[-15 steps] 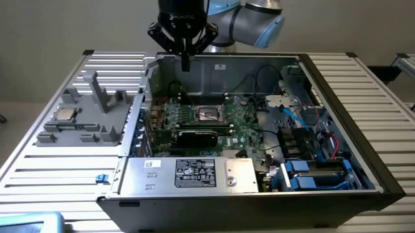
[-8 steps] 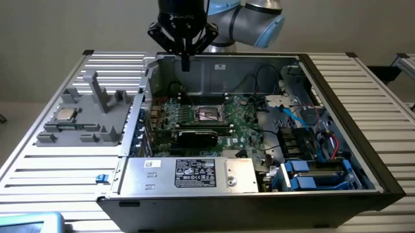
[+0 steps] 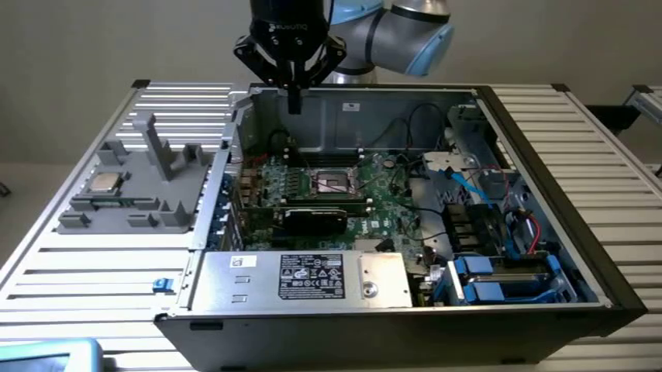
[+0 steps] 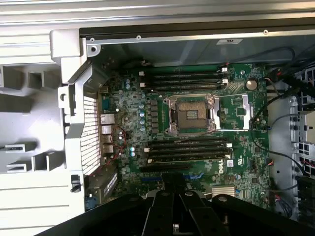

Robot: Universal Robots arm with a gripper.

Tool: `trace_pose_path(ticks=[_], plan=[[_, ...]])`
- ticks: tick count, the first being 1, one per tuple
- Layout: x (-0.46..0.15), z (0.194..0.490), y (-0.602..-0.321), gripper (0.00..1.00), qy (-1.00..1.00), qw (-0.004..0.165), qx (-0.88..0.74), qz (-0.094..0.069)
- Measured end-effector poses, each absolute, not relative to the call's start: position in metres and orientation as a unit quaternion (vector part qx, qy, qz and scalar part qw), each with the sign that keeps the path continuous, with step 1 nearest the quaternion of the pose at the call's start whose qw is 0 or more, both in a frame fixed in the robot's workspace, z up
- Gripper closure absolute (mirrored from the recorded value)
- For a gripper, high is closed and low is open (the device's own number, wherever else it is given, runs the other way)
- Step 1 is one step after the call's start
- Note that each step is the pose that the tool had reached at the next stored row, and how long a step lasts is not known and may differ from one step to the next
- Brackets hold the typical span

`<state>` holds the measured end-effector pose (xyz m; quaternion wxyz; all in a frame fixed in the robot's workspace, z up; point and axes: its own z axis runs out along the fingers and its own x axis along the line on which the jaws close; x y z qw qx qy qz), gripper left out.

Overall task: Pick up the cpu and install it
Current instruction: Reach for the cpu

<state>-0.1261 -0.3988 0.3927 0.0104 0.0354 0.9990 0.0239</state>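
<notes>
The hand hangs above the motherboard in the open computer case. Its fingers are pressed together with nothing in them. The cpu lies flat in the grey holder on the desk, well apart from the hand, on the exterior view's left.

I think the chip could slip, because it is thin and smooth. It could also land crooked in the socket and bend the tiny pins. The hand might bump the case wall or catch a cable.

The case holds the green motherboard, the silver power box and blue drive trays. The socket looks empty.
</notes>
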Motion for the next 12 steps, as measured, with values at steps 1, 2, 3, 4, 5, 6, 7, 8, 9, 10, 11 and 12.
trace_pose_path(ticks=[1, 2, 3, 4, 5, 6, 7, 8, 9, 10, 11, 12], plan=[[-0.131, 0.393, -0.399, 0.89, 0.999, 0.010, 0.035, 0.024], [-0.135, 0.393, -0.399, 0.89, 0.999, 0.010, 0.035, 0.024], [-0.139, 0.393, -0.399, 0.89, 0.999, 0.011, 0.035, 0.024], [-0.144, 0.393, -0.399, 0.89, 0.999, 0.011, 0.035, 0.024], [-0.149, 0.393, -0.399, 0.89, 0.999, 0.011, 0.035, 0.024], [-0.153, 0.393, -0.399, 0.89, 0.999, 0.011, 0.035, 0.024], [-0.158, 0.393, -0.399, 0.89, 0.999, 0.010, 0.035, 0.024], [-0.162, 0.393, -0.399, 0.89, 0.999, 0.011, 0.035, 0.024], [-0.167, 0.393, -0.399, 0.89, 0.999, 0.010, 0.035, 0.024], [-0.171, 0.393, -0.399, 0.89, 0.999, 0.010, 0.035, 0.024], [-0.176, 0.393, -0.399, 0.89, 0.999, 0.011, 0.035, 0.024], [-0.181, 0.393, -0.399, 0.89, 0.999, 0.011, 0.035, 0.024]])
